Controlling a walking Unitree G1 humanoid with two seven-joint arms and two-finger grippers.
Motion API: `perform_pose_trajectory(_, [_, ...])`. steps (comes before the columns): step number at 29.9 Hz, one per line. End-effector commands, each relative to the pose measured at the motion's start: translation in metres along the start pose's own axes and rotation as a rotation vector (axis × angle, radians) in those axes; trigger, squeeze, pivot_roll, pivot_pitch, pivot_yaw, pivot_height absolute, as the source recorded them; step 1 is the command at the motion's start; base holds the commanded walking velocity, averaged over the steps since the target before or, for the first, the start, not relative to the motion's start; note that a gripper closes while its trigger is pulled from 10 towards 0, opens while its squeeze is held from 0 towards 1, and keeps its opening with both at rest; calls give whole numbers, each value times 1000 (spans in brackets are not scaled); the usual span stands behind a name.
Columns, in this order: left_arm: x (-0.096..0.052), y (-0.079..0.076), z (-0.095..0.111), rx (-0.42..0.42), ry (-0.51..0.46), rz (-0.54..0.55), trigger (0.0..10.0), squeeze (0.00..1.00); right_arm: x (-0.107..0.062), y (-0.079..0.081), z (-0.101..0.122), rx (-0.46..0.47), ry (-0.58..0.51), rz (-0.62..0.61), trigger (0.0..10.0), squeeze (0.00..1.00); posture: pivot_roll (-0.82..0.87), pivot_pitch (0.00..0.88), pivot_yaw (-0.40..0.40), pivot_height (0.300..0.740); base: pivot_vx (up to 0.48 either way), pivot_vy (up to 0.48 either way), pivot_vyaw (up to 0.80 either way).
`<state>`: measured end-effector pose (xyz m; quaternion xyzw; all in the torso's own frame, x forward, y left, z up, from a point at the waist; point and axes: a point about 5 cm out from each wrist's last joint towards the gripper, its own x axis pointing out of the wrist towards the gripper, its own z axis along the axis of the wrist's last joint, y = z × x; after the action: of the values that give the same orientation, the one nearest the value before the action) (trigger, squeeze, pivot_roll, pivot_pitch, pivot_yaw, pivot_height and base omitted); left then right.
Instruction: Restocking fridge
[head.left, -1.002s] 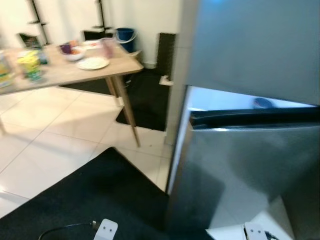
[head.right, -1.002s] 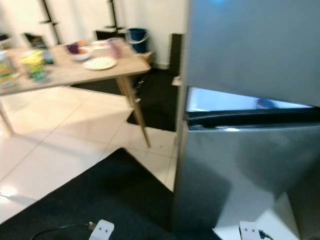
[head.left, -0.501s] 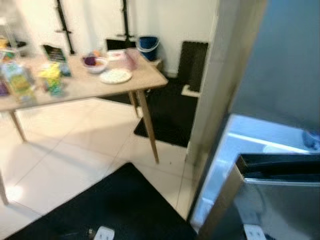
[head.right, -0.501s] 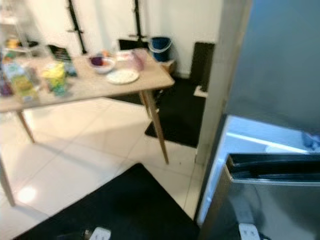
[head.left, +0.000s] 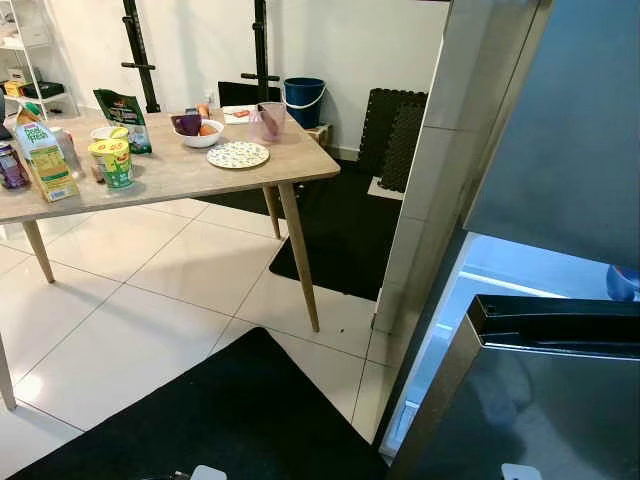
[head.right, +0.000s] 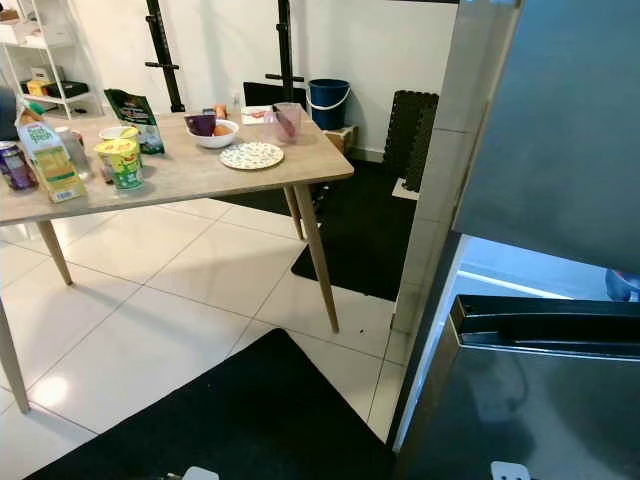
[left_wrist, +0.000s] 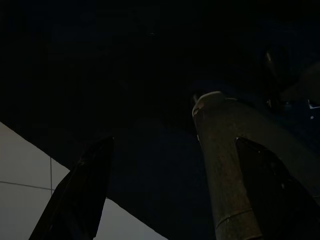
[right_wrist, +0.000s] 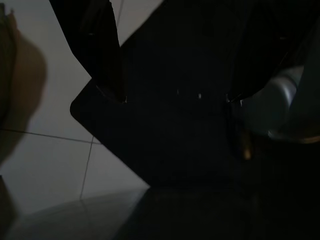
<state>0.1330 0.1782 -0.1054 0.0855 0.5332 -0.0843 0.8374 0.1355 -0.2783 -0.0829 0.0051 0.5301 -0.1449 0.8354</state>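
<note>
Since a second ago your view has swung left, off the fridge door (head.left: 520, 400).
- Left tool (left_wrist: 170, 190), right tool (right_wrist: 170, 95): fingers spread, empty, hanging over the black mat (head.left: 230, 420).
- Stock, well ahead-left on the table (head.left: 190, 170): juice carton (head.left: 45, 160), light, crushable; grip mid-body. Tiled floor (head.left: 150, 290) between.
</note>
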Motion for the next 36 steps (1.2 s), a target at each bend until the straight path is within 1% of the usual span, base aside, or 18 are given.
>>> perform_pose_trajectory(1, [0,-3,-1,-1,5,-8,10000,0,0,-3,19,80,-92,-10,10000,0,-73,0,-19,740,0,0,0])
perform_pose_trajectory(2, [0,-3,-1,0,4,-9,10000,0,-1,-6,31,145,-144,-19,10000,0,-73,0,-19,740,0,0,0])
perform_pose_trajectory(4, [0,-3,-1,2,4,-10,10000,0,-2,-12,45,230,-205,-32,10000,0,-73,0,-19,740,0,0,0])
perform_pose_trajectory(6, [0,-3,-1,3,4,-10,10000,0,-2,-13,48,250,-218,-35,10000,0,-73,0,-19,740,0,0,0])
perform_pose_trajectory(10, [0,-4,-1,2,4,-8,10000,0,-5,-20,66,365,-296,-31,10000,0,-73,0,-19,740,0,0,0])
perform_pose_trajectory(12, [0,-4,-1,2,5,-9,10000,0,-7,-19,76,396,-344,-4,10000,0,-76,0,-21,740,0,0,0])
perform_pose_trajectory(16, [0,-4,-1,3,5,-10,10000,0,-8,-13,91,405,-395,42,10000,0,-76,0,-21,740,0,0,0])
perform_pose_trajectory(17, [0,-4,-1,3,5,-10,10000,0,-8,-13,91,405,-395,42,10000,0,-76,0,-21,740,0,0,0])
perform_pose_trajectory(19, [0,-5,-1,4,5,-10,10000,0,-10,-8,104,414,-440,79,10000,0,-75,0,-21,740,0,0,0])
perform_pose_trajectory(23, [0,-5,-1,4,5,-10,10000,0,-12,-5,114,418,-471,100,10000,0,-74,0,-21,740,0,0,0])
perform_pose_trajectory(24, [0,-5,-1,5,5,-9,10000,0,-15,-2,125,422,-501,122,10000,0,-74,0,-21,740,0,0,0])
perform_pose_trajectory(25, [0,-4,-1,4,6,-7,10000,0,-16,0,131,421,-519,134,10000,0,-74,0,-21,740,0,0,0])
perform_pose_trajectory(26, [0,-4,-1,4,6,-7,10000,0,-16,0,131,421,-519,134,10000,0,-74,0,-21,740,0,0,0])
perform_pose_trajectory(27, [0,-4,-2,4,7,-6,10000,0,-19,2,141,420,-550,153,10000,0,-74,0,-21,740,0,0,0])
perform_pose_trajectory(29, [0,-4,-2,5,7,-5,10000,0,-21,4,149,420,-574,169,10000,0,-70,0,-21,740,0,0,0])
perform_pose_trajectory(32, [0,-3,-2,5,8,-4,10000,0,-23,6,156,420,-595,186,10000,0,-69,0,-22,740,0,0,0])
perform_pose_trajectory(34, [0,-3,-2,7,7,-2,10000,0,-27,12,167,406,-623,219,10000,0,-69,0,-23,740,0,0,0])
perform_pose_trajectory(36, [0,-3,-2,8,7,-2,10000,0,-28,14,169,402,-629,226,10000,0,-67,0,-23,740,0,0,0])
